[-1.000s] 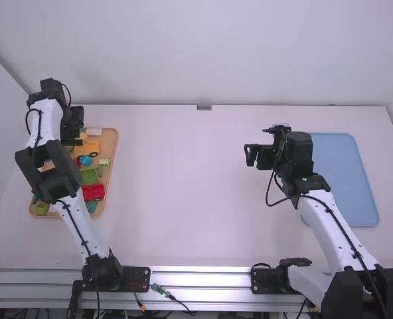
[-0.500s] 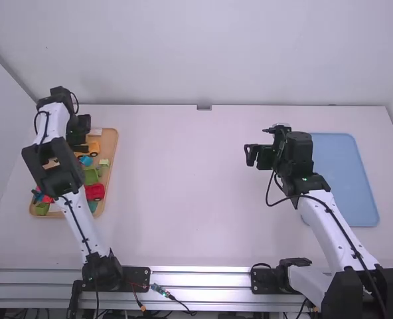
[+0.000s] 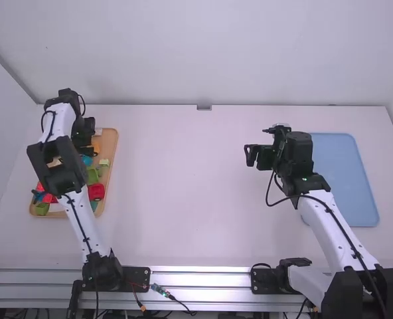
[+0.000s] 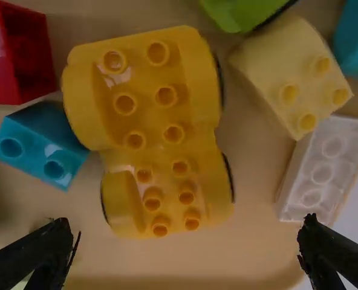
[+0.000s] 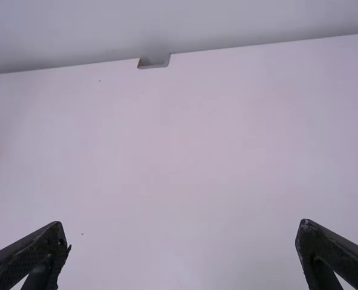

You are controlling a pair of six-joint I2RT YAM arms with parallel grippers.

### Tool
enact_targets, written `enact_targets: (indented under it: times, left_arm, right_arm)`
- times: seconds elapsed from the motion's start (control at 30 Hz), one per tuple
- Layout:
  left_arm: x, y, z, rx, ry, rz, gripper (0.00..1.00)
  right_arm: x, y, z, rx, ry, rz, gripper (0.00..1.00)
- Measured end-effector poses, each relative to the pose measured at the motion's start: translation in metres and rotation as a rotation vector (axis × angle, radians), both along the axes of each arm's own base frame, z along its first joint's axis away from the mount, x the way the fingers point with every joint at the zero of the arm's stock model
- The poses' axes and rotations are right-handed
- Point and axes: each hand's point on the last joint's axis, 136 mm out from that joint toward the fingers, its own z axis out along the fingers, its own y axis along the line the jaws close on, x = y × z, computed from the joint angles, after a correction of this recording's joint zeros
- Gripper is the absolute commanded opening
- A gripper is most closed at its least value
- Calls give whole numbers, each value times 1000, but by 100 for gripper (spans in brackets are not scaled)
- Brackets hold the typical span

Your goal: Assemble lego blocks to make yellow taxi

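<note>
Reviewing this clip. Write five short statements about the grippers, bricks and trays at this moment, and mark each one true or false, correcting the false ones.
1. The left gripper is open above the wooden tray. True.
2. The right gripper is holding a red block. False: the right gripper is open, with nothing between its fingers.
3. The yellow car base has studs on its top. True.
4. The white brick is stacked on the yellow car base. False: the white brick lies beside it, with a gap between them.
5. The blue tray is on the right arm's side of the table. True.
</note>
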Motion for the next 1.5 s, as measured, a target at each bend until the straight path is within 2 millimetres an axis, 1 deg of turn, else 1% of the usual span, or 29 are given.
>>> enact_targets:
  times: [0.13, 0.17, 0.3, 0.5, 0.53, 0.57, 0.6, 0.63, 0.8, 0.87, 0.97, 1.03, 1.13, 1.23, 1.37, 1.5]
  left_arm:
    - [4, 2, -12, 6, -20, 14, 99]
    - [2, 0, -17, 1, -16, 19, 99]
    - [-4, -2, -26, -9, 1, 30, 99]
    - [-8, -3, -31, -16, 18, 45, 99]
    - [-8, -3, -31, -15, 14, 47, 94]
    - [-7, -3, -32, -13, 9, 49, 86]
    - [-7, -3, -33, -12, 7, 49, 84]
    - [-7, -3, -36, -12, 8, 52, 75]
    - [-11, -4, -40, -9, 13, 52, 58]
    - [-11, -3, -39, -5, 8, 53, 54]
    - [-9, -1, -38, 2, -4, 55, 35]
    - [-8, -1, -36, 2, -5, 49, 28]
    - [-8, 0, -34, 3, -5, 34, 27]
    - [-12, -3, -34, -9, 18, 6, 28]
    - [-13, -3, -33, -14, 39, -24, 28]
    - [-16, -4, -24, -26, 65, -36, 29]
  right_arm:
    - [0, 0, 0, 0, 0, -1, 99]
    - [0, 0, 0, 0, 0, -1, 100]
    - [0, 0, 0, 0, 0, -1, 100]
    - [0, 0, 0, 0, 0, -1, 100]
    - [0, 0, 0, 0, 0, 0, 99]
    - [0, 0, 0, 0, 0, 0, 99]
    - [0, 0, 0, 1, 1, 0, 100]
    - [0, 0, 0, 0, 1, 0, 100]
    - [0, 0, 0, 0, 1, 0, 99]
    - [0, 0, 0, 0, 1, -1, 100]
    - [0, 0, 0, -1, 2, 0, 99]
    - [0, 0, 0, 0, 1, 0, 99]
    - [0, 0, 0, 0, 2, 0, 99]
    - [0, 0, 0, -1, 2, -1, 100]
    - [0, 0, 0, 0, 2, 0, 99]
    - [0, 0, 0, 0, 2, 0, 100]
